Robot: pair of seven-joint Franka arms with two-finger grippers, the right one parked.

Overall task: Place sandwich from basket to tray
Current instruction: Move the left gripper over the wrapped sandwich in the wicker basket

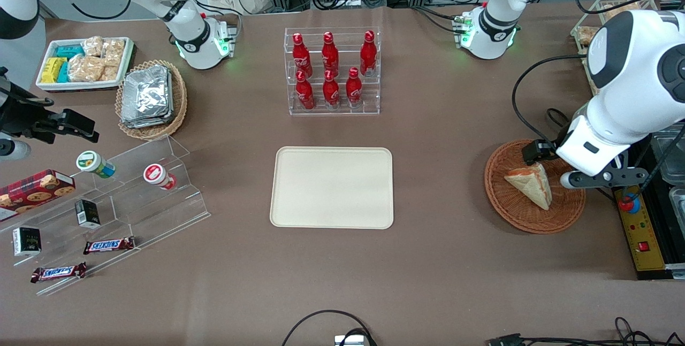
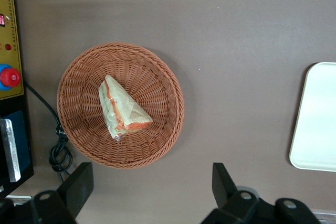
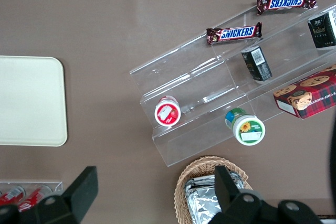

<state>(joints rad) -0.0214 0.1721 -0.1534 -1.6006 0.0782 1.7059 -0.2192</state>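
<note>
Landmark is the basket [image 1: 534,188], toward the working arm's end of the table [image 1: 455,260]. About in the middle of it, the sandwich [image 1: 531,184] lies flat on the weave, a wedge with the orange-pink filling edge showing along one side; clear of the rim all round. Above the basket's farther rim hangs the tool [image 2: 152,190], fingers spread wide, nothing in them, not yet touching basket or sandwich. Step in hand looks like the approach to grasp. To do it well: centre over the wedge, turn the wrist so the fingers straddle the bread faces rather than the point, descend without catching the rim, close gently since soft bread will squash. The tray [image 1: 332,187] sits well apart from the basket, mid-table, bare.
</note>
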